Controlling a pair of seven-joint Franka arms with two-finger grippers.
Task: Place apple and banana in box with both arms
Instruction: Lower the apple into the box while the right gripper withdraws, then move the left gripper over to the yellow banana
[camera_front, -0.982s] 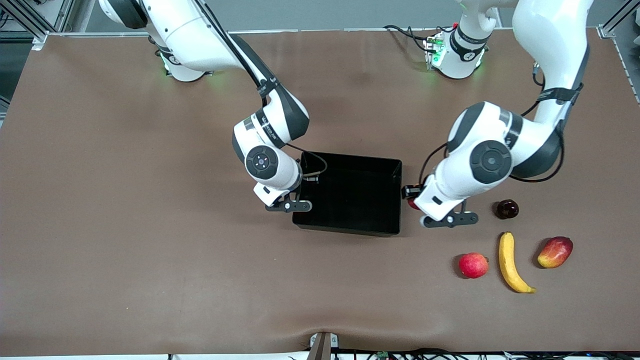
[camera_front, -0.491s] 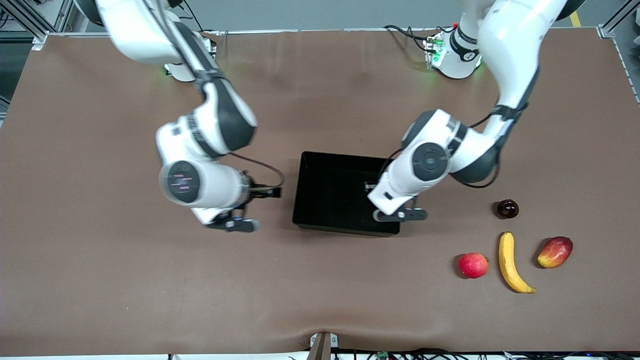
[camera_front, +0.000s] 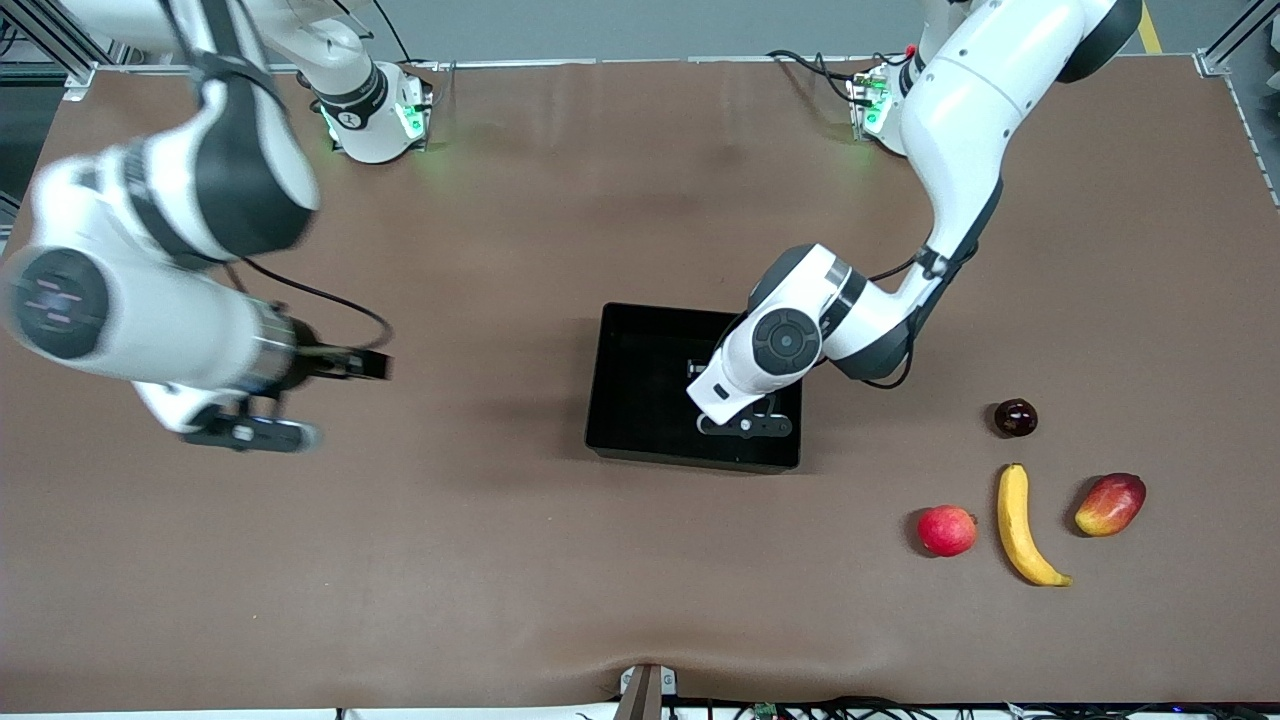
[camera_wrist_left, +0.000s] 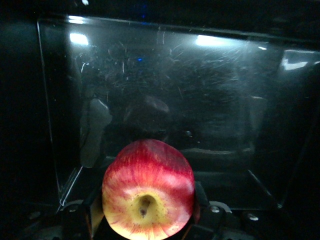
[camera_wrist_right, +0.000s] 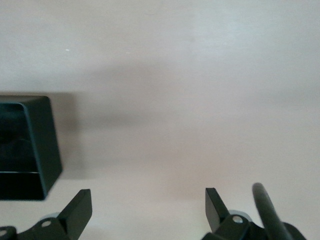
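Observation:
My left gripper (camera_front: 700, 375) is shut on the apple (camera_wrist_left: 148, 195), red with yellowish streaks and a pale stem dimple, and holds it over the inside of the black box (camera_front: 640, 400). The box's glossy floor (camera_wrist_left: 200, 100) fills the left wrist view; the apple is hidden under the wrist in the front view. The banana (camera_front: 1020, 525) lies on the table toward the left arm's end, nearer to the front camera than the box. My right gripper (camera_front: 368, 366) is open and empty over bare table toward the right arm's end; in its wrist view (camera_wrist_right: 146, 207) a box corner (camera_wrist_right: 30, 145) shows.
A uniformly red-pink round fruit (camera_front: 946, 530) and a red-yellow mango (camera_front: 1110, 503) lie on either side of the banana. A small dark fruit (camera_front: 1015, 417) sits a little farther from the front camera. The table is covered with a brown mat (camera_front: 500, 560).
My left gripper has carried the apple from beside the box to over its inside. My right arm has swung away from the box toward its own end of the table.

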